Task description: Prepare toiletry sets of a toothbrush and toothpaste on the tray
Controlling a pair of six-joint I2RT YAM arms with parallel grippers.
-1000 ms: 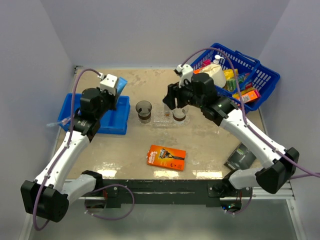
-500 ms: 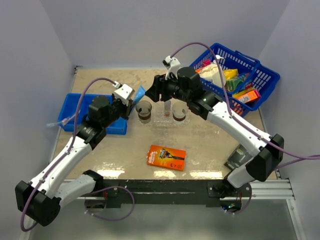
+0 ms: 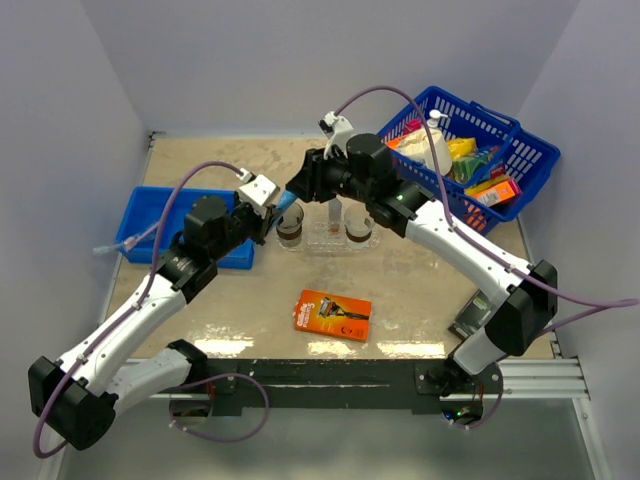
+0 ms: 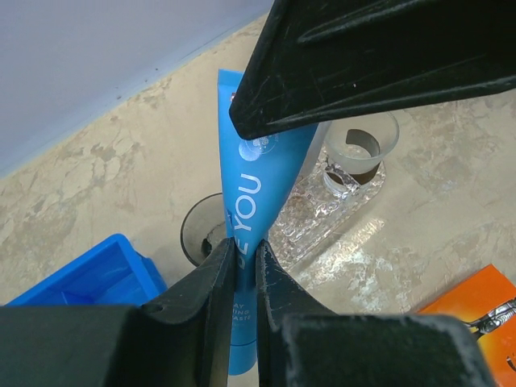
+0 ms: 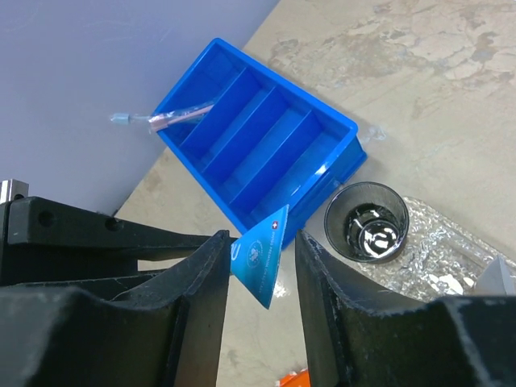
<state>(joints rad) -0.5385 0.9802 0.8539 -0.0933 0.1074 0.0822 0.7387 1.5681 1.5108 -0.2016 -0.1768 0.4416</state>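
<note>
My left gripper [image 4: 244, 246] is shut on a blue toothpaste tube [image 4: 256, 181] and holds it up in the air over the dark cup [image 4: 200, 231] on the clear tray [image 4: 322, 211]. My right gripper [image 5: 262, 239] is open, and its jaws stand either side of the tube's flat crimped end [image 5: 262, 256] without touching it. In the top view the two grippers, left [image 3: 272, 213] and right [image 3: 298, 186], meet at the left end of the tray [image 3: 340, 240]. A second cup [image 4: 360, 147] stands on the tray. A toothbrush [image 5: 173, 119] lies in the blue bin.
The blue compartment bin [image 3: 180, 240] sits at the left. An orange razor pack [image 3: 333, 314] lies near the front. A blue wire basket [image 3: 500, 150] full of packets stands at the back right. A dark packet [image 3: 482, 312] lies at the right edge.
My left arm carried the tube right from over the bin to the cup. My right arm swung left from the tray, and its open jaws now straddle the tube's end.
</note>
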